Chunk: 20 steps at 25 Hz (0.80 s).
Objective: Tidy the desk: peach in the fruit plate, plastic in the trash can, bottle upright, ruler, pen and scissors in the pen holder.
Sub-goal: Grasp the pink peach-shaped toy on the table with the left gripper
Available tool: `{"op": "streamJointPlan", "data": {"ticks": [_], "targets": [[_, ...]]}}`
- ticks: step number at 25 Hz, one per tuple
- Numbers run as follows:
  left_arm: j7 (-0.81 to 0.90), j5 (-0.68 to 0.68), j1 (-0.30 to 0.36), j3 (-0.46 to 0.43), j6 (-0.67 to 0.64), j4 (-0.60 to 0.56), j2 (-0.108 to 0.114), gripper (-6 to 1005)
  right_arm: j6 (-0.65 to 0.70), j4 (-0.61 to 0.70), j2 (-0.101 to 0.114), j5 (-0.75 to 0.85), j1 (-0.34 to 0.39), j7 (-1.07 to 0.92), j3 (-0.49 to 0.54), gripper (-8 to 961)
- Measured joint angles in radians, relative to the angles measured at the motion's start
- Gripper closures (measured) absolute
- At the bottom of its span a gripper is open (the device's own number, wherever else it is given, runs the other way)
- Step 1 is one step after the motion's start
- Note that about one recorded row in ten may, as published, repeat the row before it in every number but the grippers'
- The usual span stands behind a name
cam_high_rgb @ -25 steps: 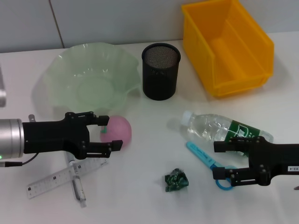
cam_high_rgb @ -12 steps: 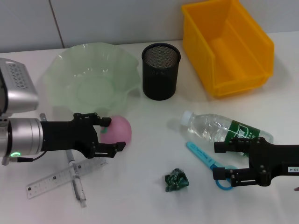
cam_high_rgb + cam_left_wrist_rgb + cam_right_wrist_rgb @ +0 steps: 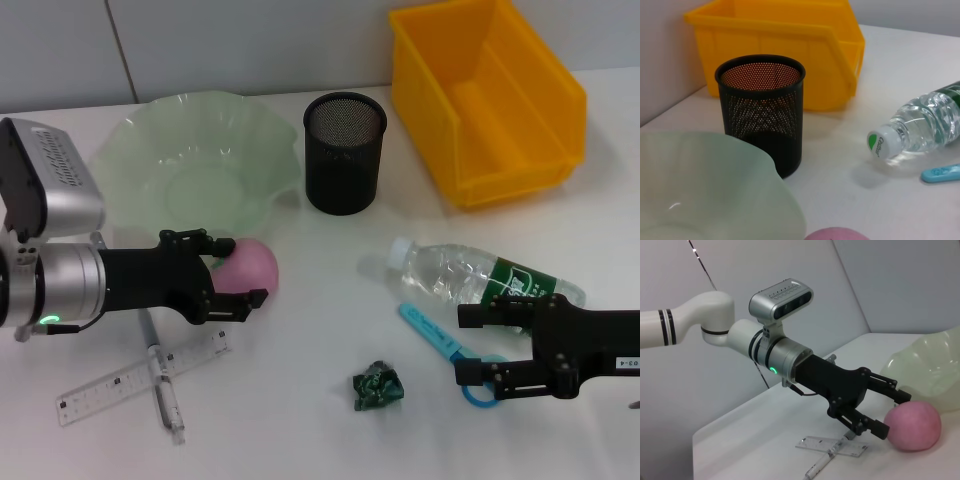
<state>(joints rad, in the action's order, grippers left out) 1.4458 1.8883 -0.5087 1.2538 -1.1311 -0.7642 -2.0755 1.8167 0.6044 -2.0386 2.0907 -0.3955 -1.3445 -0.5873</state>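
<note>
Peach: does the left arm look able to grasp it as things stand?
Probably yes. The left gripper is open, its jaws flanking the peach on the bare table; nothing lies between them.

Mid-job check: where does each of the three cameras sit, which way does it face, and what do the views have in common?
Head: above the desk, looking forward and down; both arms show, left gripper open around the peach, right gripper open by the scissors.
Left wrist: low, facing the pen holder, yellow bin and bottle; no fingers visible.
Right wrist: low, facing across at the left arm.
Shared: the peach appears in all three.
</note>
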Motion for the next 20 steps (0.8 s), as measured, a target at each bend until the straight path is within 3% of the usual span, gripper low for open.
{"op": "streamJointPlan", "data": {"ticks": [2,10,20], "targets": [[-0.001,-0.01,0.003,0.025,0.021,0.0,0.0,174,0.0,0.0,0.0,0.0,0.0,0.0,0.0,138],[-0.002,-0.028,0.015,0.092,0.09,-0.002,-0.003,397,0.007,0.0,0.001,0.0,-0.002,-0.001,0.005,139],[-0.001,-0.13,0.078,0.093,0.074,-0.058,0.004,617,0.009,0.002,0.004,0.0,-0.002,-0.001,0.008,139]]}}
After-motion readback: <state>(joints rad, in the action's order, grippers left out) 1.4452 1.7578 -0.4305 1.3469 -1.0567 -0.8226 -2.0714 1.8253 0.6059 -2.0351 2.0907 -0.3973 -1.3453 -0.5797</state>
